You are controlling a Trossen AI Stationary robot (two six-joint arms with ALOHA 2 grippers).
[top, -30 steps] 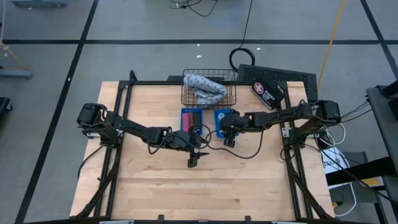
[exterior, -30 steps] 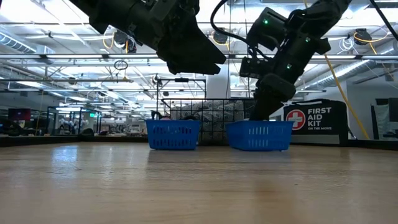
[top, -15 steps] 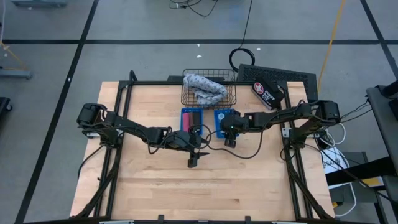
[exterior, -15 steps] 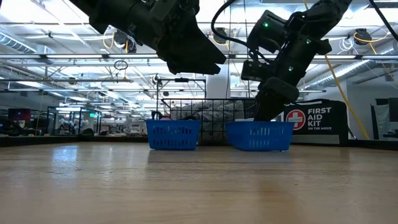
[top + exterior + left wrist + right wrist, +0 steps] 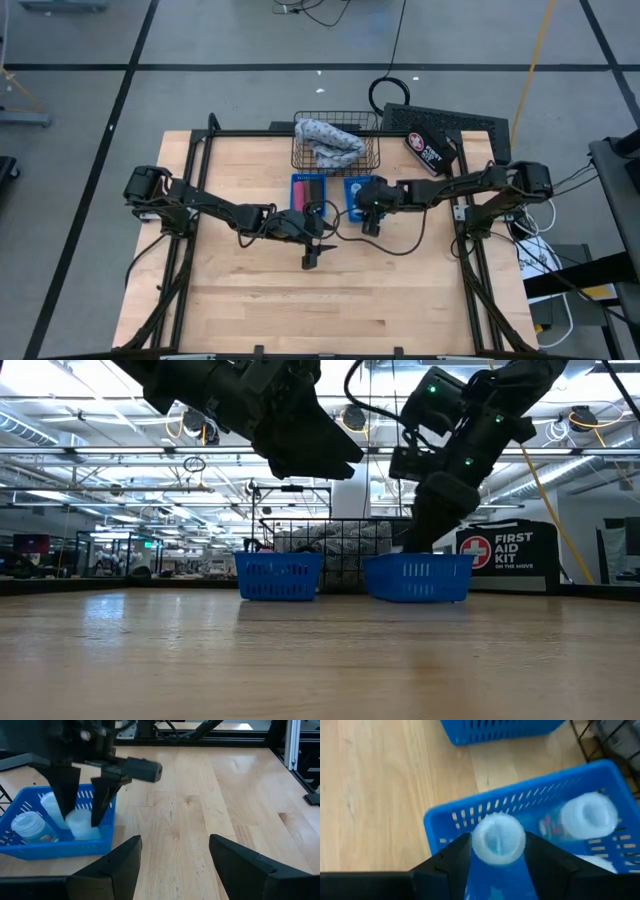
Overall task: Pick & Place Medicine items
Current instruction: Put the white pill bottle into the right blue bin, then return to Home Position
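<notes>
A white round bottle (image 5: pixel 497 840) sits at the near end of the right blue basket (image 5: pixel 356 186), with two more white bottles (image 5: pixel 30 826) (image 5: pixel 590 816) beside it. My right gripper (image 5: pixel 80 815) reaches down into this basket, its fingers standing on either side of the near bottle. My left gripper (image 5: pixel 310 258) hangs open and empty above the bare table, nearer the front than the left blue basket (image 5: pixel 308 188). My right gripper comes down slanting from the table's right, one finger (image 5: pixel 64 795) on each side of the near bottle's cap (image 5: pixel 496 829). The bottle stands upright in the basket. Whether the fingers touch it, I cannot tell.
A black wire basket (image 5: pixel 300 150) holding a grey-blue patterned cloth (image 5: pixel 328 140) stands behind the two blue baskets. A black first-aid pouch (image 5: pixel 430 148) lies at the far right. The near half of the wooden table (image 5: pixel 300 310) is bare.
</notes>
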